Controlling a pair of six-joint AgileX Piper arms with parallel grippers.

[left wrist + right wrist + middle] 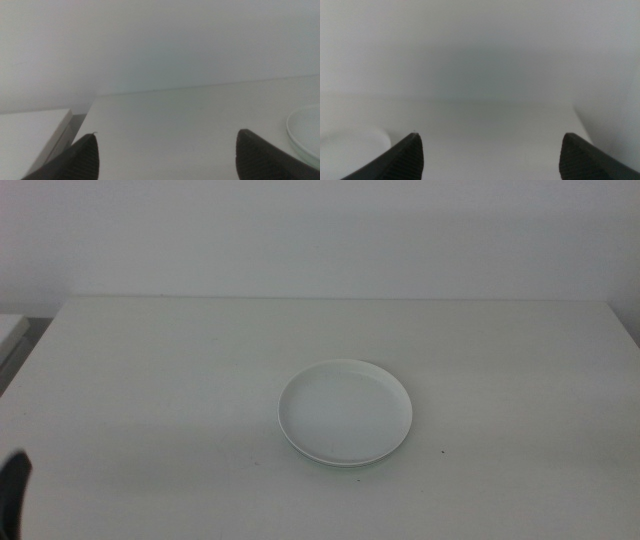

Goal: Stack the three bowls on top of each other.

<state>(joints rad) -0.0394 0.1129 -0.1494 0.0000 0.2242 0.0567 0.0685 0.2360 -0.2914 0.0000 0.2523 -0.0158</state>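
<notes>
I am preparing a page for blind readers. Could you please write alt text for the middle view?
A white bowl sits on a pale table, a mint green rim showing beneath its near edge. The left tool shows at the lower left edge.
</notes>
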